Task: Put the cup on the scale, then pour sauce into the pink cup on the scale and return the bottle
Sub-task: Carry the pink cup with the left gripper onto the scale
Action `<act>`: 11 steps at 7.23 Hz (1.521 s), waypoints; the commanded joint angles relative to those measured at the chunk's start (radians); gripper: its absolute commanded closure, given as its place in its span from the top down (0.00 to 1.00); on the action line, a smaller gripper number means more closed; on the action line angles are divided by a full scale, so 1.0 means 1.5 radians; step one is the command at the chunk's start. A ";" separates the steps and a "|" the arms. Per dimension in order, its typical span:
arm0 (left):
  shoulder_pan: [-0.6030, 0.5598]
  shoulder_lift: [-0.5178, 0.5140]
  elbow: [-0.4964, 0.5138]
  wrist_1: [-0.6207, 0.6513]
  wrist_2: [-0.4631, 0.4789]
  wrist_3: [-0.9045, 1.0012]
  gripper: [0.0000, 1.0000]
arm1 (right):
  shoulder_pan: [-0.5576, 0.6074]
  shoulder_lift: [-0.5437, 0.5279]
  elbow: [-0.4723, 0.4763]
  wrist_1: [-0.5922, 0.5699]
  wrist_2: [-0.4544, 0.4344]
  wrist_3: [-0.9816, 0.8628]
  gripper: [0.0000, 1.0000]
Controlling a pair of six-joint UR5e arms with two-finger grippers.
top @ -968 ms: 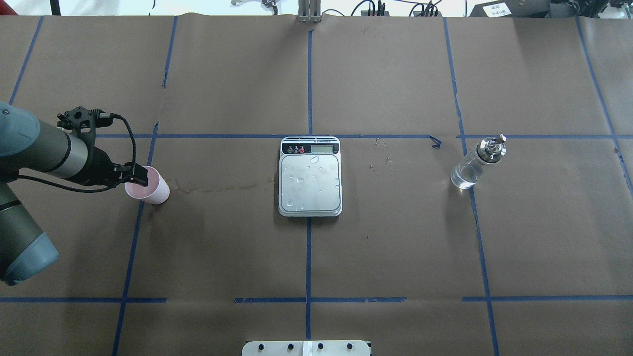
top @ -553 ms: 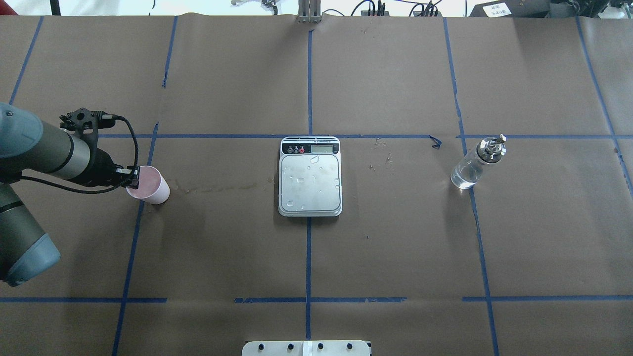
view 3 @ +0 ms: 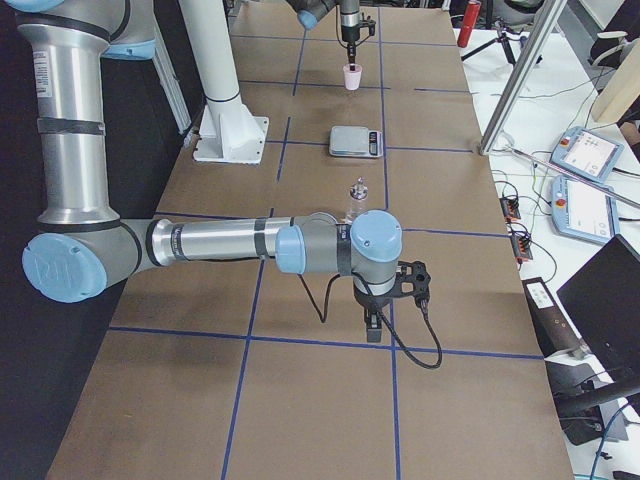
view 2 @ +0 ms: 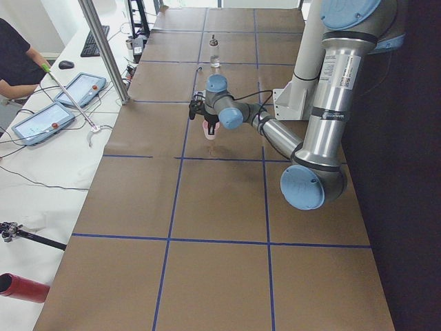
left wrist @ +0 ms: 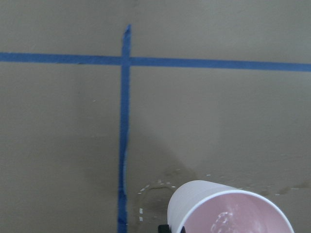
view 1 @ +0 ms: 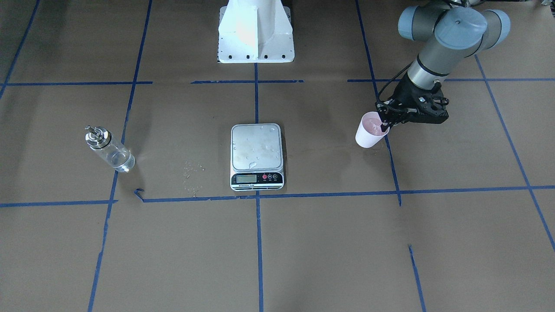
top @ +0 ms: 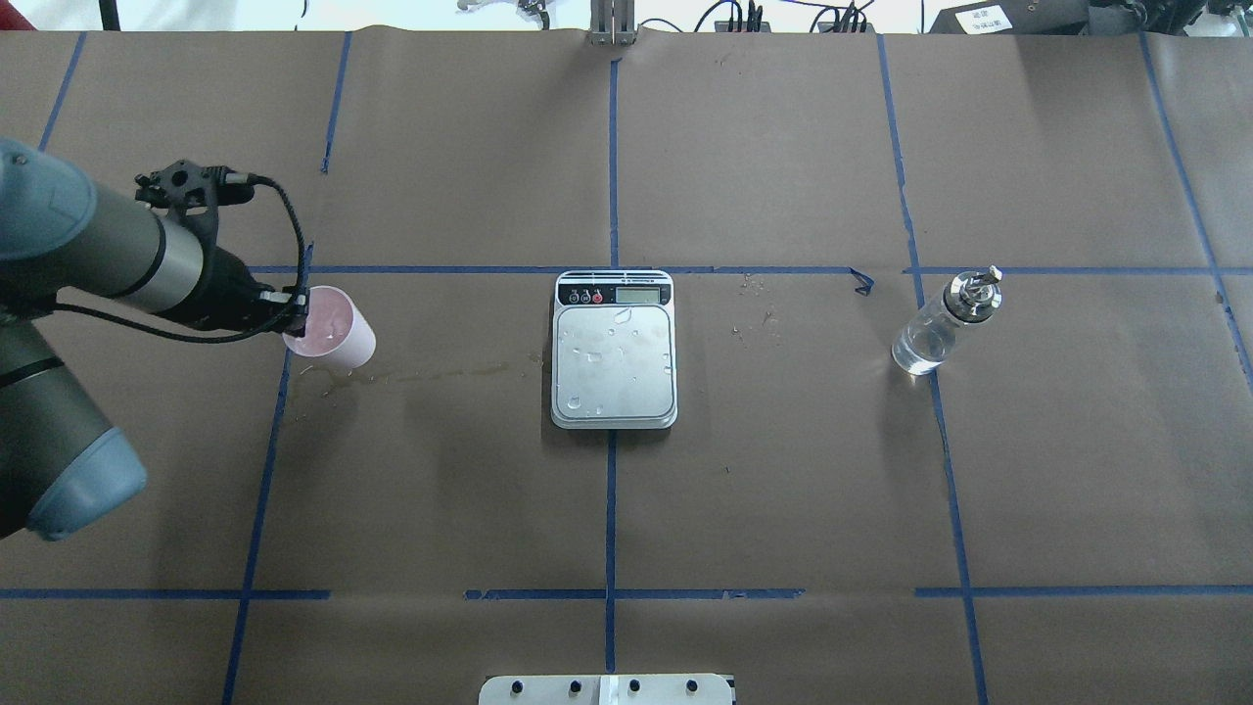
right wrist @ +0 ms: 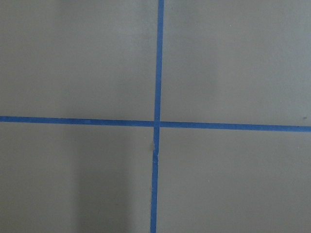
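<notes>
My left gripper [top: 294, 315] is shut on the rim of the pink cup [top: 333, 329], one finger inside and one outside. It holds the cup a little above the table, left of the scale [top: 615, 364]. The cup also shows in the front view [view 1: 369, 131] and the left wrist view [left wrist: 228, 209]. The scale's steel platform carries water drops and nothing else. The glass bottle [top: 938, 331] with its silver cap stands upright at the far right, untouched. My right gripper [view 3: 372, 325] shows only in the exterior right view, pointing down near the table; I cannot tell if it is open.
A wet ring and smear [top: 318, 377] mark the brown paper under the cup and run toward the scale. Small drops [view 1: 193, 177] lie between scale and bottle. The white robot base [view 1: 256, 34] stands at the near table edge. Blue tape lines grid the table.
My left gripper has lifted the cup off the table and carried it a little forward and to the right, toward the scale. The wet ring where it stood now shows.
</notes>
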 commanded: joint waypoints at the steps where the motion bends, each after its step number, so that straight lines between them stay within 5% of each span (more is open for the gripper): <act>1: 0.006 -0.186 0.002 0.183 0.003 -0.092 0.00 | 0.000 -0.007 0.007 0.002 0.005 0.001 1.00; 4: 0.122 -0.349 0.156 0.165 0.060 -0.244 0.00 | -0.001 -0.013 0.011 0.003 0.018 0.003 1.00; 9: 0.158 -0.349 0.236 0.064 0.098 -0.251 0.00 | -0.014 -0.004 0.033 0.004 0.025 0.006 1.00; 10: 0.158 -0.350 0.231 0.065 0.098 -0.250 0.31 | -0.016 -0.002 0.040 0.001 0.026 0.006 1.00; 11: 0.158 -0.343 0.225 0.065 0.098 -0.250 0.99 | -0.034 0.006 0.064 -0.006 0.024 0.008 1.00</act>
